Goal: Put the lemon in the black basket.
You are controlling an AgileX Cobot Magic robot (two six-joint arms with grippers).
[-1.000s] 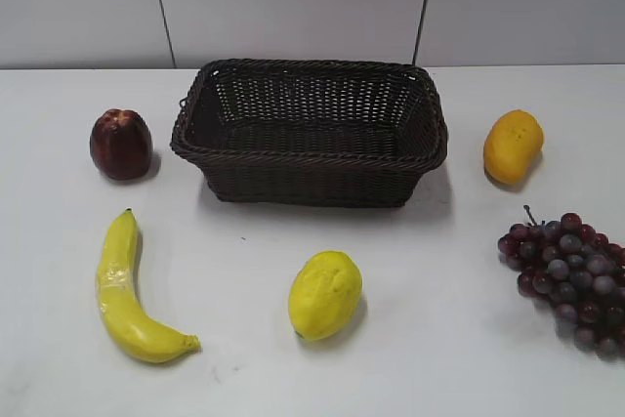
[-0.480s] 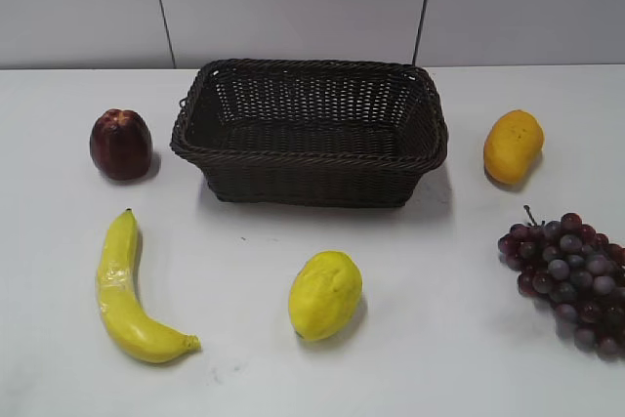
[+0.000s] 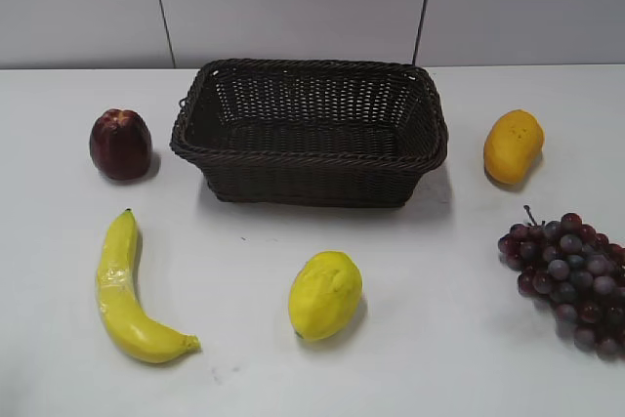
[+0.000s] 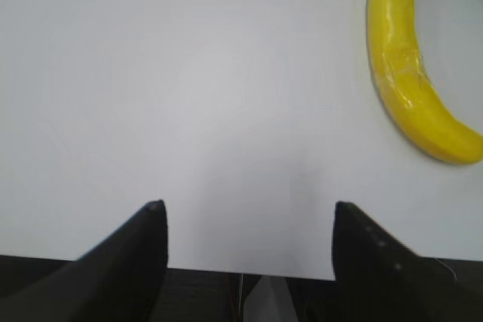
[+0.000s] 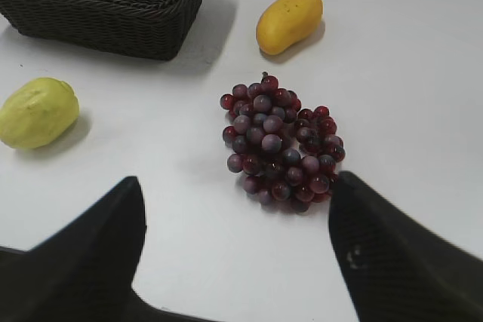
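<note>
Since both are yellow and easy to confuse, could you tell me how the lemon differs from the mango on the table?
The lemon is pale, bright yellow; the mango is deeper orange-yellow. The lemon is a plump oval with bumpy skin; the mango is longer, smoother and slightly curved. The lemon lies in front of the basket; the mango lies to its right, above the grapes. Both rest on the table, untouched.

Bright yellow lemon point(image 3: 325, 294), dark brown-black woven basket point(image 3: 311, 183), purple-red grapes point(image 3: 571, 278), white table point(image 3: 439, 358).
</note>
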